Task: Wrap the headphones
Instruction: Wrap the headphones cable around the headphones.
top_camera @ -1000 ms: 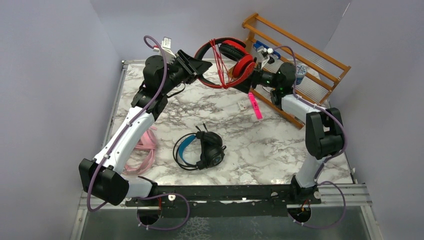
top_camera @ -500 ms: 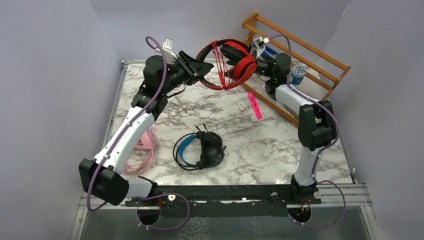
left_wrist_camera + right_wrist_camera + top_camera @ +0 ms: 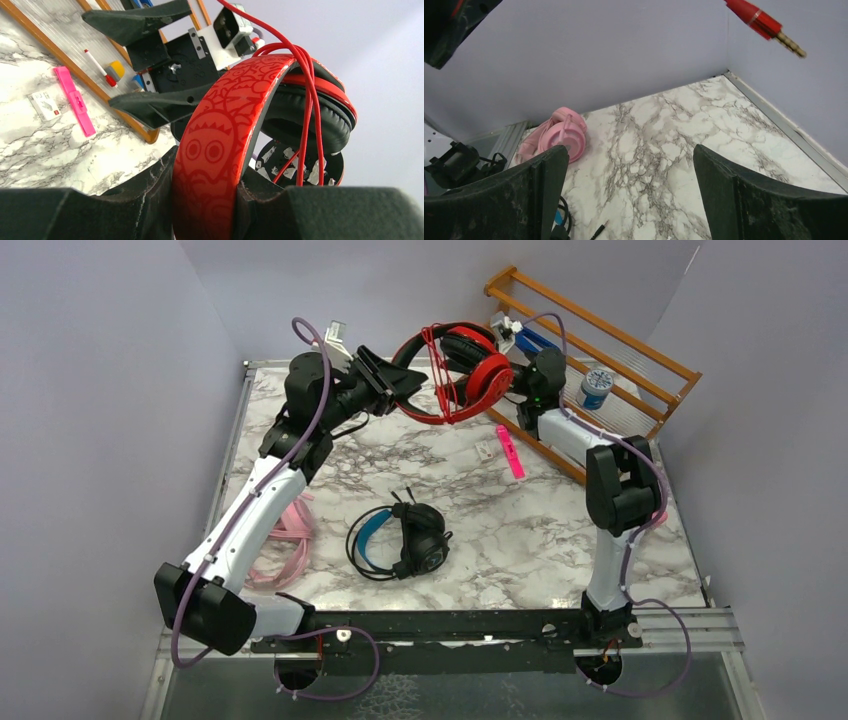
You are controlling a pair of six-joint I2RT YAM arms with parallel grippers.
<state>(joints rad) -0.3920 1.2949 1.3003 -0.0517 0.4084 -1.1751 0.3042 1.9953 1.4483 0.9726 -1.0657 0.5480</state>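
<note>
Hovering above the marbled desk (image 3: 560,530), red headphones (image 3: 487,380) at the back, headband (image 3: 215,150) pinched tight in left gripper (image 3: 408,390), cable (image 3: 305,100) looped over it, right gripper (image 3: 629,155) alongside, spread wide open, black-and-blue headphones (image 3: 415,540) mid-desk, pink headphones (image 3: 288,540) at left edge, red plug (image 3: 764,25) dangling.

Top camera: fixed high behind arm bases, tilted down and forward, far off; takes in whole worktop (image 3: 540,530), back walls, wooden rack (image 3: 656,350) at far right.

Left wrist camera: just behind left gripper (image 3: 205,195), aimed rightward; red headphones (image 3: 210,150) fill close foreground, rack and pink strip (image 3: 75,100) beyond.

Right wrist camera: raised at far right, faces back over worktop past right gripper (image 3: 629,150) toward pink headphones (image 3: 561,132).

Top view shares pink strip, rack, red headphones with left wrist; pink headphones, worktop with right wrist.
</note>
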